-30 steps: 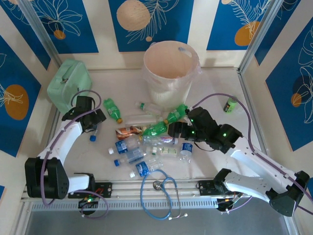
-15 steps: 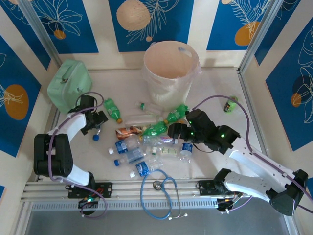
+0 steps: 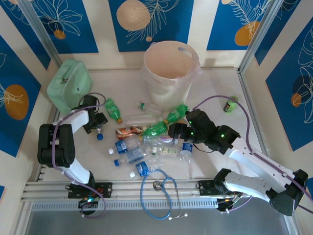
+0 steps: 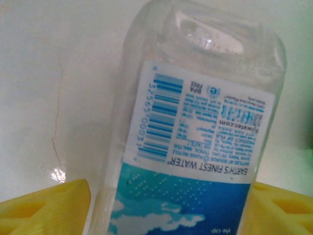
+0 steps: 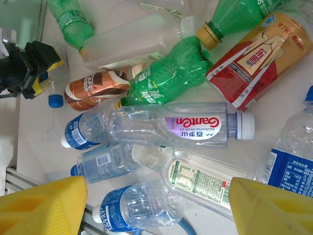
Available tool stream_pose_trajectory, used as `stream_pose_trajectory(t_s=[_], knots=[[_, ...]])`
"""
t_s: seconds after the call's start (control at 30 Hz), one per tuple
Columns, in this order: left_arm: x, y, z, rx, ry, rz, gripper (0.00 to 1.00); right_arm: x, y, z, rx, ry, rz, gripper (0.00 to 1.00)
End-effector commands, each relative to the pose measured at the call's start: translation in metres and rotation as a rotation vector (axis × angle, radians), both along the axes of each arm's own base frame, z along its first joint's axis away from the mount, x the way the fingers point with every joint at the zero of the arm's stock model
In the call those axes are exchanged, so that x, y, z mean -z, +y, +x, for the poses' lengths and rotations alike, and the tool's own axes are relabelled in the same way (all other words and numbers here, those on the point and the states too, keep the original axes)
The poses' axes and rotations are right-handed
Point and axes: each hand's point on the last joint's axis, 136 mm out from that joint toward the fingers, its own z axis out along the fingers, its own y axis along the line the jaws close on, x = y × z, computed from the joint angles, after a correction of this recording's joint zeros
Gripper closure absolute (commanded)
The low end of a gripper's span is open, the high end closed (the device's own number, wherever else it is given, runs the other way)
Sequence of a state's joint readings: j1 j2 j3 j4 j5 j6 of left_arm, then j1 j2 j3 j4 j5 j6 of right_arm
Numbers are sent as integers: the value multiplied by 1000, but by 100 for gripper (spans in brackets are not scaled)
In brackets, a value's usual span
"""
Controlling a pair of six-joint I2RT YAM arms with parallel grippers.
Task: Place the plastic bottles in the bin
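The left claw [image 3: 97, 128] is low over the table [image 3: 220, 85], near its left edge and just in front of the mint case [image 3: 68, 85]. Between its yellow fingers [image 4: 46, 208] is a clear bottle [image 4: 195, 122] with a blue and white label. The fingers stand close on both sides of this bottle, but I cannot tell if they really press it.

The right claw [image 3: 172, 131] hangs over the right side of the pile [image 3: 144, 142] of bottles in the middle of the table. Its fingers are wide apart and hold nothing. Under it lie clear, green and red-labelled bottles, many touching one another.

One green bottle [image 3: 113, 109] lies apart, between the left claw and the pile. The bin [image 3: 166, 93] stands upright at the far side, just behind the pile.
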State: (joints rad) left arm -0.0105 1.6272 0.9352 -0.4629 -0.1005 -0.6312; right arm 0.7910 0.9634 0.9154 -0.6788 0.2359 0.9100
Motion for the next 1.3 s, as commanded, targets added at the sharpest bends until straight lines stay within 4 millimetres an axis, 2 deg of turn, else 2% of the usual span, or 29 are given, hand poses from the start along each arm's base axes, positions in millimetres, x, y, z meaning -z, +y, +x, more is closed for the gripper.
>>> stream_pose_trajectory(t_s=[0.0,0.37,0.5,0.6,0.67,0.77,0.9,1.03,1.13,1.27], knots=[[-3,-1,6,3,4,-16,27,4,0,-1,12,15,5,24],[1,-6,-4,17,46,-25,43,0,-3,2,25,1,-5,24],[-15,-8,-4,29,11,-16,43,-1,-4,2,29,0,-7,24],[-38,-12,-2,42,-41,0,45,-1,-6,3,33,-2,-11,24],[-58,-16,1,53,-79,5,46,-2,-6,4,38,-4,-10,24],[-112,-34,12,99,-205,5,46,-3,-7,5,40,-7,-9,24],[-208,-76,35,219,-459,-15,42,-5,-8,6,40,-10,-11,24],[-294,-135,61,373,-619,-24,41,-7,-9,5,40,-10,-19,25],[-334,-183,76,461,-712,-103,41,-5,-12,3,48,-6,-20,25],[-361,-240,95,524,-790,-199,41,0,-14,-1,56,3,-11,25]])
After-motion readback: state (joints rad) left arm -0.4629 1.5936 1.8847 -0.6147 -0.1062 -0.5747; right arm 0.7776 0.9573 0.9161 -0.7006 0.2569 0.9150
